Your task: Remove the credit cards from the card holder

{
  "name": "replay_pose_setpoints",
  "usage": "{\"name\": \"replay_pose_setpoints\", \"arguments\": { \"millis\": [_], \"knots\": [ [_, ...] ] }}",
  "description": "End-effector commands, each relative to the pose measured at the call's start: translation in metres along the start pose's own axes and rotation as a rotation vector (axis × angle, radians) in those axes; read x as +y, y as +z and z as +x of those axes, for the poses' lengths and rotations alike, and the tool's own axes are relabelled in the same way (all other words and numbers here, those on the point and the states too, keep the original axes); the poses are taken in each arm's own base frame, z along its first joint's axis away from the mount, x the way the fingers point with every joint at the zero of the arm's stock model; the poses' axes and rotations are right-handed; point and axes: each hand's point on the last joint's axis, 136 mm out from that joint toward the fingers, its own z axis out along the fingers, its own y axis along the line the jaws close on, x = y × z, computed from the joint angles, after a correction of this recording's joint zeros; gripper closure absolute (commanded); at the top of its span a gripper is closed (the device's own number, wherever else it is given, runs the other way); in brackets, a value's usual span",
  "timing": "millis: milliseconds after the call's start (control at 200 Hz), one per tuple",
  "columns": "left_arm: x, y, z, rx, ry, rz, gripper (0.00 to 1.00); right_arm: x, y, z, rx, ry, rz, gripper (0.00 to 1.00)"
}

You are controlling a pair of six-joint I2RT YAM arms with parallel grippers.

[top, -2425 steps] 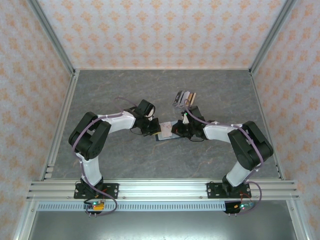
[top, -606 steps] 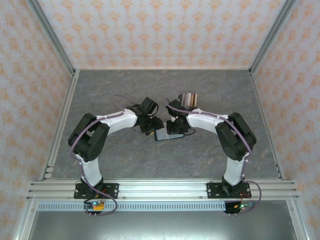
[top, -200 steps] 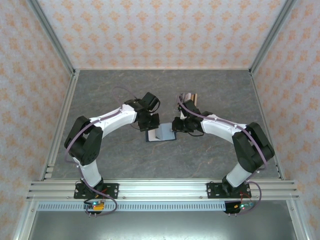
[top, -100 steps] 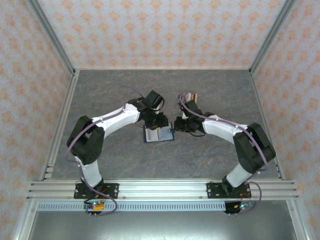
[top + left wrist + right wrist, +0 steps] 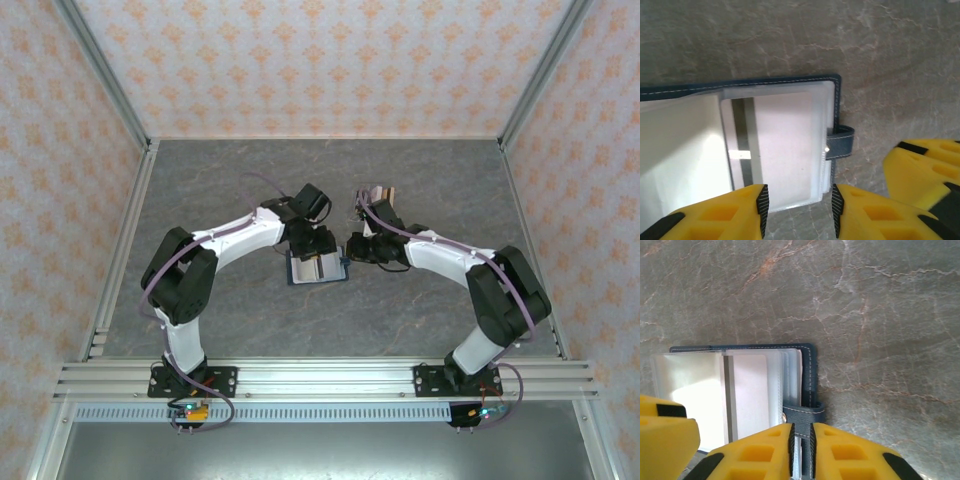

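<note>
The navy card holder [image 5: 316, 270] lies open on the table between both arms, its clear sleeves facing up. In the top sleeve sits a white credit card [image 5: 782, 145] with a grey stripe, and it is also in the right wrist view [image 5: 747, 392]. My left gripper [image 5: 797, 210] is open just above the sleeve's near edge, with nothing between its fingers. My right gripper [image 5: 801, 442] is slightly open above the holder's dark tab [image 5: 805, 415] at the right edge. From above, the left gripper [image 5: 318, 247] and the right gripper [image 5: 350, 254] stand close together over the holder.
A small striped stack [image 5: 378, 194] of white, grey, black and tan flat pieces lies beyond the right arm. The right gripper's yellow finger [image 5: 927, 170] is close beside the left gripper. Grey marbled table [image 5: 300, 180] stretches around, bounded by metal rails and patterned walls.
My left gripper went from shut to open and rose over the open holder. The right gripper rose a little and the holder moved left.
</note>
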Motion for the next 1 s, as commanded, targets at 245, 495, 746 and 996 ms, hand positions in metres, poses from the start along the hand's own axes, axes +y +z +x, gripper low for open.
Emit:
{"name": "replay_pose_setpoints", "arguments": {
  "millis": [245, 495, 746, 996],
  "knots": [
    [0.027, 0.011, -0.007, -0.060, -0.113, 0.075, 0.67, 0.025, 0.024, 0.020, 0.091, -0.058, -0.061, 0.88],
    [0.031, 0.019, -0.003, -0.047, -0.112, 0.084, 0.67, 0.020, 0.036, 0.027, 0.145, -0.055, -0.026, 0.88],
    [0.039, 0.029, -0.001, -0.031, -0.129, 0.123, 0.67, 0.013, 0.041, 0.030, 0.169, -0.047, 0.015, 0.88],
    [0.024, 0.026, -0.002, -0.048, -0.095, 0.290, 0.72, 0.006, 0.046, 0.033, 0.190, -0.039, 0.051, 0.88]
  ]
}}
